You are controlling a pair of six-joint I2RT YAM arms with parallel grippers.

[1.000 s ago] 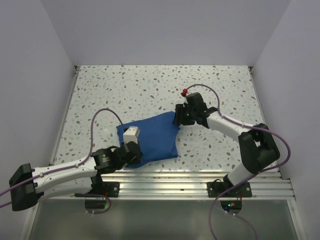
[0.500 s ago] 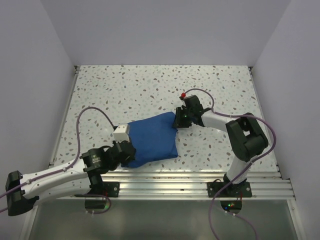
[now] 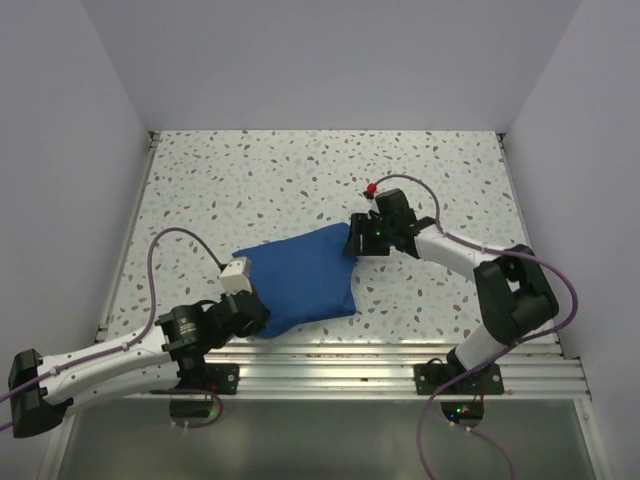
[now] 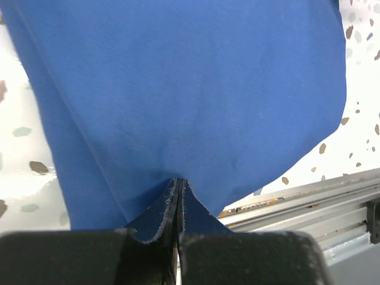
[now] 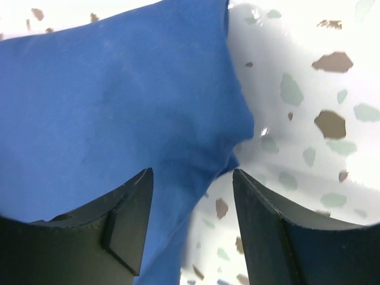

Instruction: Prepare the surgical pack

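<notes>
Where left end effector (image 4: 178,236) pinches, blue drape (image 4: 190,89) puckers.

The royal-blue drape (image 3: 305,275) lies folded in a bundle on the table (image 3: 300,180).

Table (image 3: 300,170), rail (image 3: 350,365) and walls (image 3: 330,60) around you.
You see white, grey-flecked tabletop, a ribbed metal rail along its near edge, and plain pale walls beyond.

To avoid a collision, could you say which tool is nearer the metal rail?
Left. The left tool grips the blue drape near the rail; the right tool is farther back.
</notes>
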